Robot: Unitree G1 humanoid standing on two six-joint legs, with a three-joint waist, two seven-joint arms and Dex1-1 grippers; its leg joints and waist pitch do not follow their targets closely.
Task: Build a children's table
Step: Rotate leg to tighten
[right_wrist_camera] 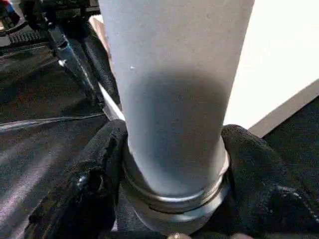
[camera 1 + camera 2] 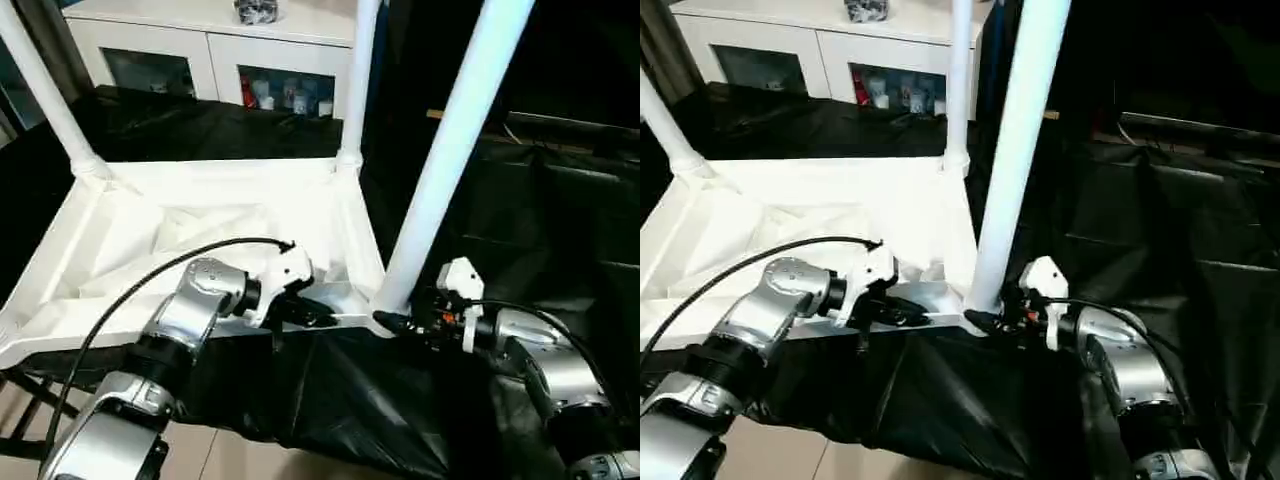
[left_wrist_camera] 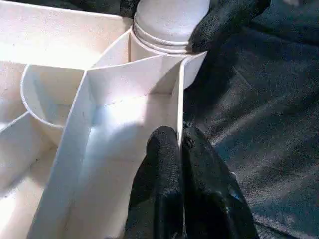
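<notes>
Tabletop on black sheet, white cabinet prob. behind.

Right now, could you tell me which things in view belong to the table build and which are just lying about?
Part of the job:
- upturned white tabletop, near rim pinched by the left claw
- near-right leg, base gripped by the right claw
- far-left leg and far-right leg, standing in their sockets

Just about:
- white cabinet
- black sheet

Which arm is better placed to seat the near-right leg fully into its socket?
Probably the right: the right gripper already clasps the leg's base at the corner socket, while the left gripper pinches the tabletop's rim, steadying it.
</notes>
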